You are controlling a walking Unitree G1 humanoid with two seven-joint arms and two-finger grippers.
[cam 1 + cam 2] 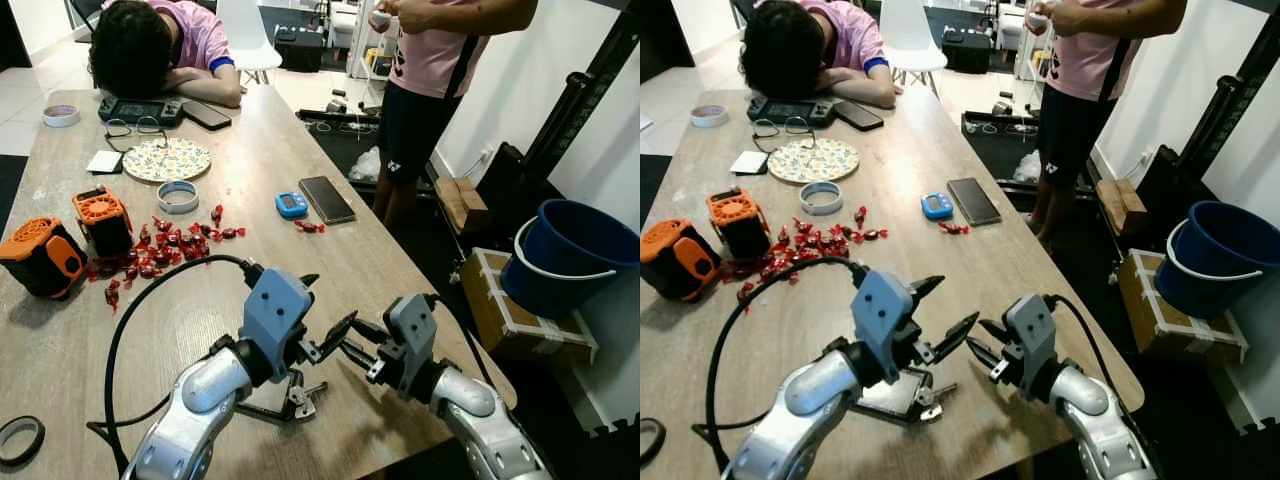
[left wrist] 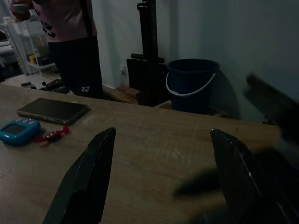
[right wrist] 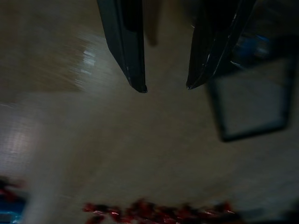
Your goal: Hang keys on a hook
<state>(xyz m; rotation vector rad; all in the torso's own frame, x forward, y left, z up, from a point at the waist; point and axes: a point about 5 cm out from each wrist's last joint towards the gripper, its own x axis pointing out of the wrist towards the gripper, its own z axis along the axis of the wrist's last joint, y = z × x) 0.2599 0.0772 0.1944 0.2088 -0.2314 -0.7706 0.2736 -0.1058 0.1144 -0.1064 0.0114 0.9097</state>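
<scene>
Item: keys (image 1: 303, 396), a small metal bunch lying flat on the wooden table (image 1: 400, 250), directly beneath the left gripper (image 1: 325, 335) and touching a flat dark frame-like piece (image 1: 885, 395) that lies under the same arm; whether that piece is the hook's stand cannot be told. Left gripper: fingers spread apart, empty, hovering just above the keys, tips pointing toward the right gripper (image 1: 985, 355). Right gripper: fingers parted, empty, facing the left one almost tip to tip, the keys below and slightly to its left side. In the right wrist view the two black fingers (image 3: 126, 51) stand apart over bare tabletop, with the dark frame just beside one tip. Status: keys not yet grasped; nothing lifted; no hook identified with certainty. Remaining, by judgement: close on the keys, raise them, find the hook, thread the ring over it, release. Progress: the opening stage, approach only. Other stock, all beyond the grippers on the far side: scattered red candies (image 1: 170, 245), two orange-and-black devices (image 1: 70, 240), a tape roll (image 1: 178, 197), a patterned plate (image 1: 166, 160), a blue timer (image 1: 291, 205), a dark phone (image 1: 327, 199). One person (image 1: 165, 50) slumped at the far end, another (image 1: 440, 60) standing beyond the right gripper, near a blue bucket (image 1: 575, 250).
</scene>
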